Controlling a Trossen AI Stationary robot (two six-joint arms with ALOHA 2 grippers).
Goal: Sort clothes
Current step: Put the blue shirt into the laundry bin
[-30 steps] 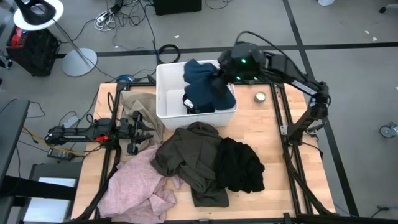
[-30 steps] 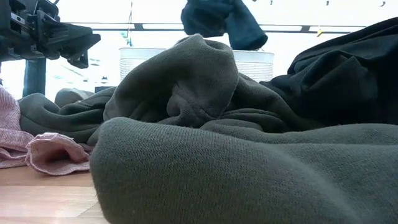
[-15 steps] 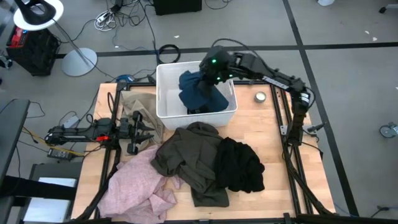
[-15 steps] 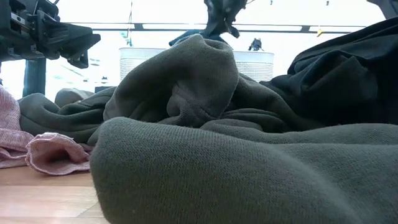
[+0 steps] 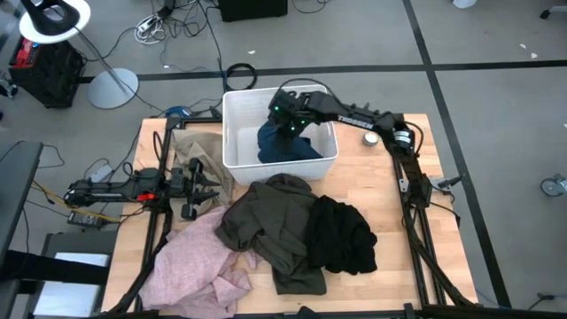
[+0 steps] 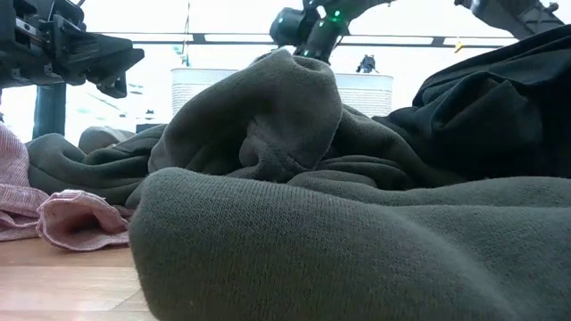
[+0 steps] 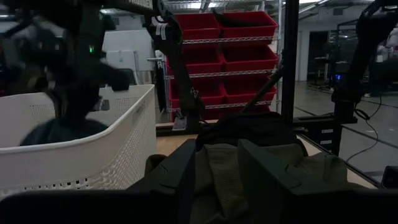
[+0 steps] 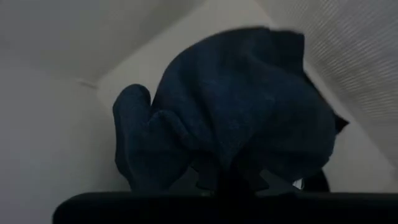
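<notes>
The right gripper [image 5: 285, 124] reaches down into the white bin [image 5: 237, 151] near the top centre of the high view. Its fingers pinch the dark teal garment [image 5: 282, 146], most likely to set it among whatever is sorted there; in the right wrist view the fabric [image 8: 236, 124] bunches right at the fingertips against the bin's pale wall.

The left gripper [image 5: 197, 186] waits at the left of the frame, fingers spread, over the beige garment [image 5: 197, 146], which lies beside the bin.

The olive garment [image 5: 270, 221] and black garment [image 5: 341, 235] lie heaped and touching in the middle of the wooden surface [image 5: 381, 190], the pink garment [image 5: 190, 261] at lower left, all apparently unsorted.

Around the surface is grey floor with cables, and a lamp stand [image 5: 111, 84] at upper left. Red shelf bins [image 7: 224, 43] show in the left wrist view.
</notes>
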